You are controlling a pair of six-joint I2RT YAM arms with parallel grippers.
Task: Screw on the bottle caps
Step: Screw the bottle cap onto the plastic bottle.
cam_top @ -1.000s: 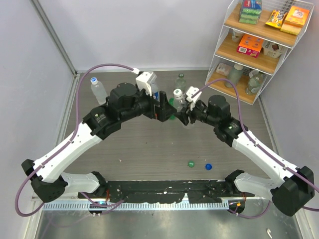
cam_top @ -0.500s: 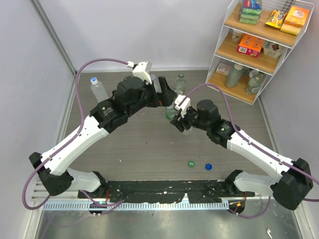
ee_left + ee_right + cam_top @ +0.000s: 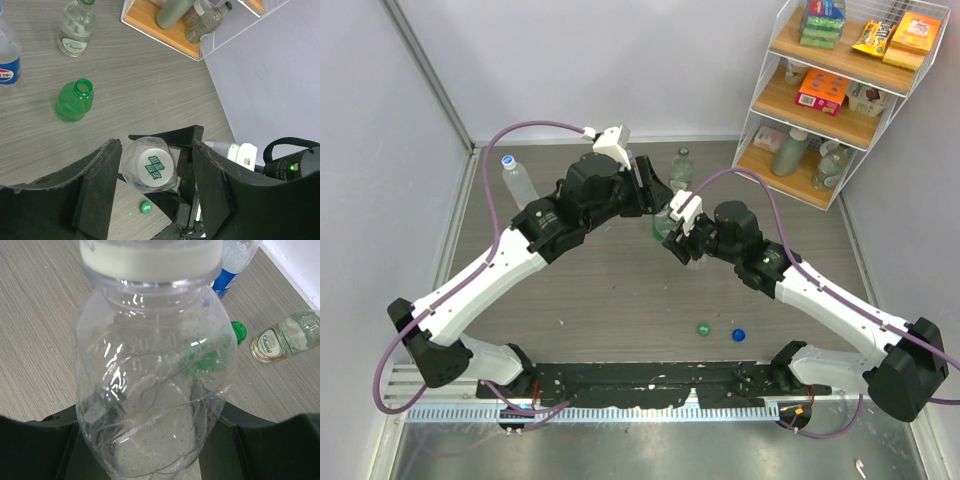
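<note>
My right gripper (image 3: 150, 452) is shut on the body of the plain clear bottle (image 3: 150, 390), holding it upright, with the white cap (image 3: 150, 260) on its neck. In the left wrist view that white cap (image 3: 154, 167) shows from above. My left gripper (image 3: 156, 167) is open around it, with a gap at each finger. The green bottle (image 3: 74, 101) stands uncapped on the table, and the cola-label bottle (image 3: 7, 62) is at the left edge. The green cap (image 3: 702, 328) and blue cap (image 3: 738, 335) lie on the table in front. From above, my left gripper (image 3: 655, 192) hangs just behind my right gripper (image 3: 682, 248).
A glass bottle (image 3: 682, 168) with a pale label stands at the back. At the far left stands a clear bottle (image 3: 517, 182) with a blue cap. A wire shelf (image 3: 840, 90) with snacks and bottles fills the back right corner.
The left gripper moved from beside the right gripper and now hangs over the bottle's top. The right arm moved down with the bottle, then held still.
</note>
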